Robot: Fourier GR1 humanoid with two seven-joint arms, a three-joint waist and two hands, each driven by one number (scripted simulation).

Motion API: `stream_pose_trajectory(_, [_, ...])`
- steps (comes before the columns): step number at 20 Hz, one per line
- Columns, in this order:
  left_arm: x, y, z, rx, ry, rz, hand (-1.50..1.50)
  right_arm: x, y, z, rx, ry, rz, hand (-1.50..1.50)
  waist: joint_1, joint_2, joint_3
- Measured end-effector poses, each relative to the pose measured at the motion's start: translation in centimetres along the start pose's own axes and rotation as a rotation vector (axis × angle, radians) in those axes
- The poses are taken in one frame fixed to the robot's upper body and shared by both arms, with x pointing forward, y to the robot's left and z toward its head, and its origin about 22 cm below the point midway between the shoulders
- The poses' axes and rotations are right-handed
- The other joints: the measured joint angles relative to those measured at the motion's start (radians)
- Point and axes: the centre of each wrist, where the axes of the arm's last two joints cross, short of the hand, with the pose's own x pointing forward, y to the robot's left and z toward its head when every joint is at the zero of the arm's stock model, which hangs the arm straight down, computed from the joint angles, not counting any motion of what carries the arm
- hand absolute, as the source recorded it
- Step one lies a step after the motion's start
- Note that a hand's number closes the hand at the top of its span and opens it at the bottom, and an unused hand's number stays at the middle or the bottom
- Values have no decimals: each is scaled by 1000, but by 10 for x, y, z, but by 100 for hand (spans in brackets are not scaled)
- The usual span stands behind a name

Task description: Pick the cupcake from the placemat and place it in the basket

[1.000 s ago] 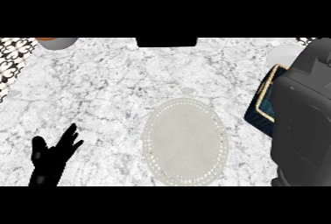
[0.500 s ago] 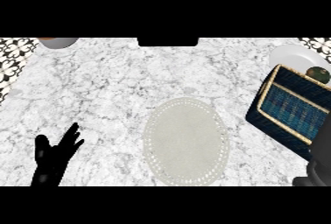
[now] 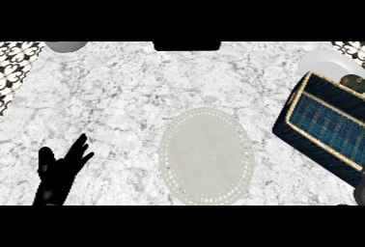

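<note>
Left robot hand [image 3: 63, 171] rests spread, fingers up, at the head view's lower left edge; only a dark sliver of the right robot hand [image 3: 360, 192] shows at the lower right corner, fingers unreadable. Between them the oval placemat [image 3: 206, 155] lies bare on the marble surface [image 3: 121, 96]. The blue basket [image 3: 324, 123] sits tilted at the right edge, beside a white plate [image 3: 324, 60]. No cupcake can be made out.

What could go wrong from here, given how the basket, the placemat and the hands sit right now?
The basket reaches the view's right edge, next to a white plate, so any further contact could nudge it against the plate or partly out of sight. No cupcake shows on the placemat or clearly inside the basket, so a reviewer cannot confirm the placement from this view. The right hand barely shows at the lower right corner; the left hand rests open at lower left.
</note>
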Motion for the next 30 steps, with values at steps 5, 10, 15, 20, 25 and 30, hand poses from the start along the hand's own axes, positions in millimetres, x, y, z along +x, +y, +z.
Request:
stream_pose_trajectory(5, [1,2,-1,1,4,-3,0,-36,4,-10,7,44,-80,150,0,0,0])
stream_pose_trajectory(10, [-2,-2,0,2,-10,4,0,-64,14,-19,6,53,-107,150,3,-1,0])
stream_pose_trajectory(15, [-1,-4,3,7,-6,4,0,-99,11,-24,-64,116,77,150,-3,-1,-1])
stream_pose_trajectory(20, [2,-2,2,4,5,8,0,-113,-3,-32,-51,86,195,-150,-3,-1,-2])
stream_pose_trajectory(25, [4,2,-1,-4,15,6,0,-124,-18,-35,-67,58,191,-150,-2,-1,-3])
stream_pose_trajectory(30, [-1,0,3,-3,-13,-3,0,-128,-41,-33,-126,57,114,-150,-3,-3,-2])
